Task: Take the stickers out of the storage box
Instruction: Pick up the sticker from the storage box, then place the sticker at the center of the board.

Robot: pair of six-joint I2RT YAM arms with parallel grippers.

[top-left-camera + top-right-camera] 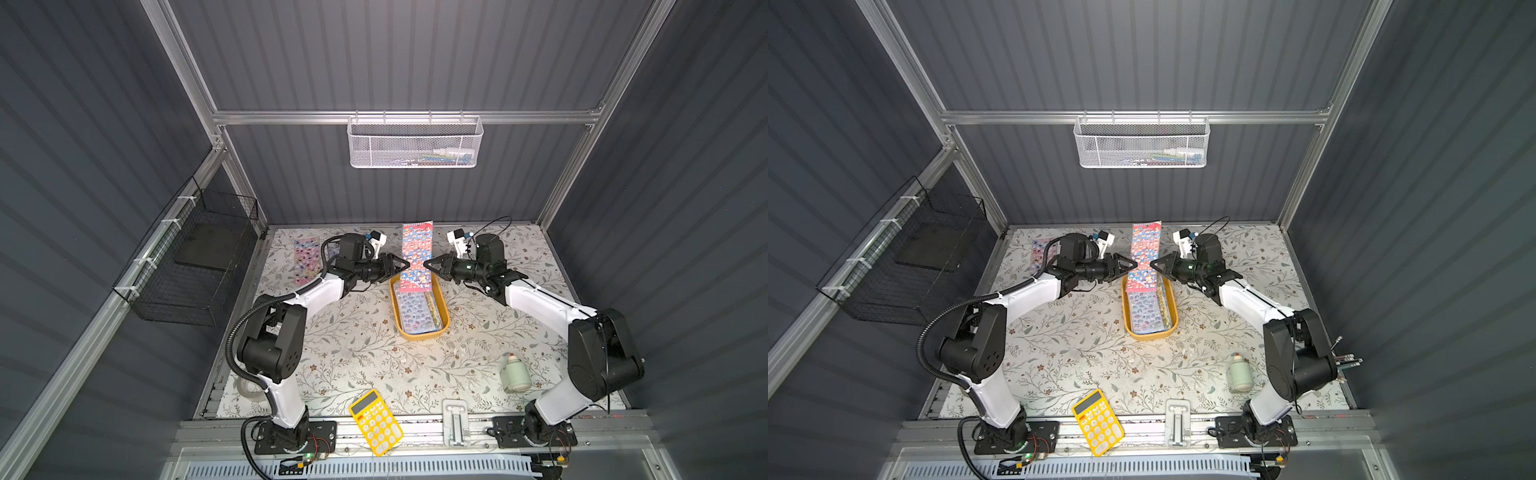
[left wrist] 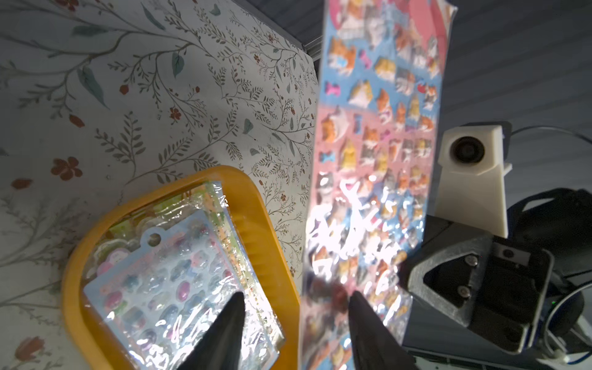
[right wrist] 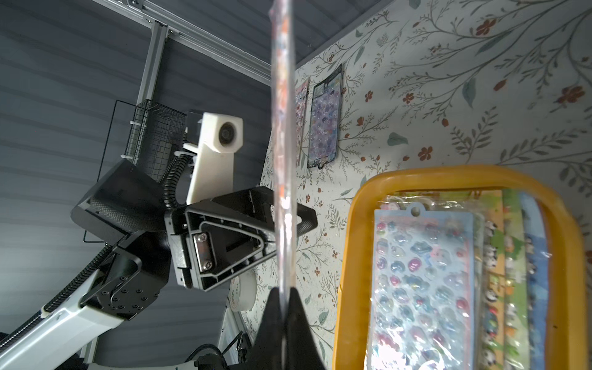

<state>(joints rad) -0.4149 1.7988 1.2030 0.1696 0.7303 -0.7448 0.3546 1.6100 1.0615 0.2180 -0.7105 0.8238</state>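
At frame centre, one sticker sheet (image 1: 417, 249) hangs over the upper end of the storage box (image 1: 420, 336), long axis up the frame, pinched at its right edge by the closed right gripper (image 1: 429, 262), while the left gripper (image 1: 404, 264) at the left edge has its jaws apart.

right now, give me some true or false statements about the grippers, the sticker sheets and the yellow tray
The right gripper pinches the lifted sticker sheet. True.
The storage box is empty. False: a stack of sheets lies in it.
The yellow calculator sits in the storage box. False: it lies at the table's near edge.
The left gripper is shut. False: its jaws stand apart.
Loose sheets lie on the table outside the box. True.
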